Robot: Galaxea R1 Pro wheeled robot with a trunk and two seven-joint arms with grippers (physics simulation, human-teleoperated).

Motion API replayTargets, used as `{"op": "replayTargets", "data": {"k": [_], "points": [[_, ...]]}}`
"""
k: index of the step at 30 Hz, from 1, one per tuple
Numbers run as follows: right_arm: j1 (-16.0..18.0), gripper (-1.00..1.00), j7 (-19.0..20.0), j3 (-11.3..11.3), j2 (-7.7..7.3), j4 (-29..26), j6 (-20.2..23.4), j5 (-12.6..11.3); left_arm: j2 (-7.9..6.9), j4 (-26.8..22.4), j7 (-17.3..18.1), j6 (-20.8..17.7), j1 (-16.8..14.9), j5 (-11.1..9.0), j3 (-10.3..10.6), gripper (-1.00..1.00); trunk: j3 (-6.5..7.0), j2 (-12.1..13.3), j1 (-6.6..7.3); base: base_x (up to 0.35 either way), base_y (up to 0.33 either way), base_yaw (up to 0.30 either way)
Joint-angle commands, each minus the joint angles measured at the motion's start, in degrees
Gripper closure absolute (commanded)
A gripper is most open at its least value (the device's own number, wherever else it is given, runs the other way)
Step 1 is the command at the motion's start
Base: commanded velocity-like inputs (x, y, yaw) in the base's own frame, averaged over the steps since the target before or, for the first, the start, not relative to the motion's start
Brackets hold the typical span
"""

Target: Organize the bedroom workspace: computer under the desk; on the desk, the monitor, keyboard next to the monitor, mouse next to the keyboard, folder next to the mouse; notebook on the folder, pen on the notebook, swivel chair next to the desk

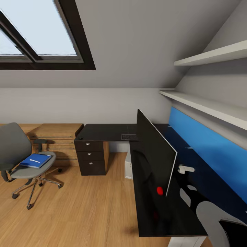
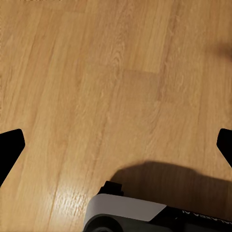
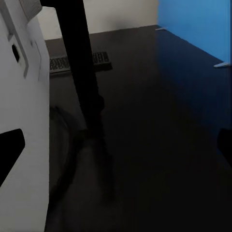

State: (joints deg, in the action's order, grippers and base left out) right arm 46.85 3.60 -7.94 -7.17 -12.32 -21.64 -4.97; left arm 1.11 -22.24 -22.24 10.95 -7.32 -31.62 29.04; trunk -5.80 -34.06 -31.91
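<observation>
Monitor (image 1: 154,151) stood on black bench (image 1: 103,132), keyboard (image 1: 129,137) behind it; folder (image 1: 35,160) on swivel chair (image 1: 20,154) lower left. Both claws spread apart, empty.

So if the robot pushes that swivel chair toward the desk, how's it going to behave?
The swivel chair stands on casters on smooth wood floor, so it probably rolls easily and may swivel off course. The blue folder lying loose on its seat could slide.

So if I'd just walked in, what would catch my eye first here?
Probably the big black monitor standing edge-on on the dark desk, against the bright blue panel on the wall. Next, the grey swivel chair at the left on the wood floor, with a blue folder on its seat.
</observation>
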Motion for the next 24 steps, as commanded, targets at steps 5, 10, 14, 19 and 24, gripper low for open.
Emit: {"op": "replayTargets", "data": {"k": [5, 10, 14, 19, 24], "points": [[0.04, -1.00, -1.56, -0.14, 1.63, 0.11, -0.21, -0.33, -0.06, 0.01, -0.34, 0.30, -0.07, -0.55, 0.49, -1.00, 0.06, -0.09, -0.02, 0.000, 0.000, 0.094], [0.00, -1.00, -1.81, -0.09, 2.04, 0.18, -0.24, -0.22, -0.06, 0.01, -0.34, 0.30, -0.07, -0.55, 0.49, -1.00, 0.35, -0.09, -0.02, 0.000, 0.000, 0.181], [0.00, -1.00, -1.78, -0.10, 2.12, 0.18, -0.25, -0.22, -0.06, 0.01, -0.34, 0.30, -0.07, -0.55, 0.49, -1.00, 0.60, -0.09, -0.02, 0.000, 0.000, 0.193], [0.00, -1.00, -1.76, -0.14, 2.15, 0.13, -0.25, -0.22, -0.11, 0.01, -0.37, 0.30, -0.07, -0.55, 0.48, -1.00, 0.90, -0.09, -0.02, 0.000, 0.000, 0.194], [0.00, -1.00, -1.75, -0.15, 2.16, 0.13, -0.25, -0.22, -0.36, 0.01, -0.41, 0.30, -0.07, -0.55, 0.41, -1.00, 1.21, -0.09, -0.02, 0.000, 0.000, 0.194]]}}
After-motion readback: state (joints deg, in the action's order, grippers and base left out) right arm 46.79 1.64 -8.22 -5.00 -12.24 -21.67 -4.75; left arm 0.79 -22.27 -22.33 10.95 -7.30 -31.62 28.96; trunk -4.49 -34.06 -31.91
